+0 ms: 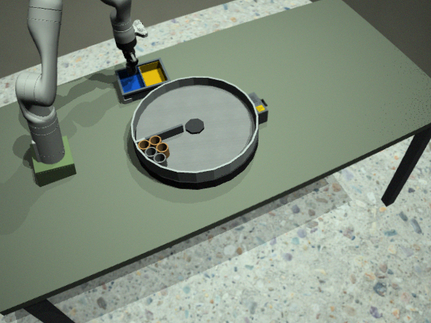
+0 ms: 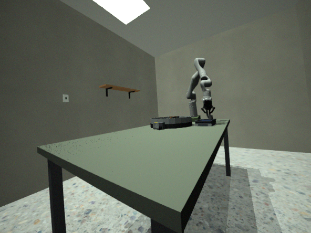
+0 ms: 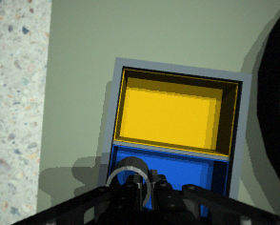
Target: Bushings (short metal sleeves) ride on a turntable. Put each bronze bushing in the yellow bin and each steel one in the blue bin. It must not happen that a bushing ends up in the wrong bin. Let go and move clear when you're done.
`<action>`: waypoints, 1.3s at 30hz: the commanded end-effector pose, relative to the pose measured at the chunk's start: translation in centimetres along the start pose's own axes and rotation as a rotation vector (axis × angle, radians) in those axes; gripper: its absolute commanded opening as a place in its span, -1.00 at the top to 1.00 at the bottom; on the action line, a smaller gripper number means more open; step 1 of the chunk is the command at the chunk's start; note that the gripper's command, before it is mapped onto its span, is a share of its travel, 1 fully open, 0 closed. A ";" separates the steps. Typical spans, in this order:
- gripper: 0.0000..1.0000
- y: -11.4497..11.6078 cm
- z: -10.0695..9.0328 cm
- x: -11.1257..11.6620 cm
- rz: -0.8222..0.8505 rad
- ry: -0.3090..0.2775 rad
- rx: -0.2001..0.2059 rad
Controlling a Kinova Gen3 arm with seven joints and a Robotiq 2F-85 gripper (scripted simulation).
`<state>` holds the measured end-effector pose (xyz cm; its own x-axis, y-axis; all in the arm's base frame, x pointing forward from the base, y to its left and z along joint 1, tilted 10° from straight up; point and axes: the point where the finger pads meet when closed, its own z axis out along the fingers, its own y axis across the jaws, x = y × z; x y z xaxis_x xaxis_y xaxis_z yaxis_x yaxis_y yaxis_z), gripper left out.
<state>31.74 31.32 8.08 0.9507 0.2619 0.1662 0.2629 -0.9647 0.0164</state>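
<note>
My gripper (image 1: 132, 66) (image 2: 209, 114) (image 3: 146, 179) is shut on the wall of a grey steel bushing (image 3: 128, 168) (image 2: 210, 117). It holds the bushing upright over the blue bin (image 1: 131, 85) (image 3: 188, 171), at the bin's outer rear side. The yellow bin (image 1: 153, 76) (image 3: 167, 116) beside it is empty; the near part of the blue bin is hidden in the wrist view. On the turntable (image 1: 215, 105), three bronze bushings (image 1: 167, 151) and two steel bushings (image 1: 160, 158) stand clustered against the rim, beside the straight bar.
The bar (image 1: 172, 132) reaches from the turntable's rim towards its dark hub (image 1: 194, 126). The turntable's raised wall (image 1: 215, 175) stands close to the bin tray (image 1: 146, 88) (image 3: 184, 68). A small grey box (image 1: 263, 116) (image 2: 158, 126) sits at the turntable's far side.
</note>
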 end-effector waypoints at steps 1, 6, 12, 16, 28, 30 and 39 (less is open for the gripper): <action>1.00 0.1 0.1 0.0 0.001 -0.001 -0.001; 1.00 0.1 0.6 0.0 0.001 -0.001 -0.002; 1.00 0.1 0.7 0.0 0.001 -0.001 -0.002; 1.00 0.1 0.7 0.0 0.001 -0.001 -0.002; 1.00 0.1 1.4 0.0 0.001 -0.001 -0.002; 1.00 0.1 1.6 0.0 0.001 -0.001 -0.002; 1.00 0.1 1.9 0.0 0.001 -0.001 -0.002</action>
<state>32.04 31.29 6.20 0.9512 0.2611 0.1646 0.2616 -0.9650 0.0185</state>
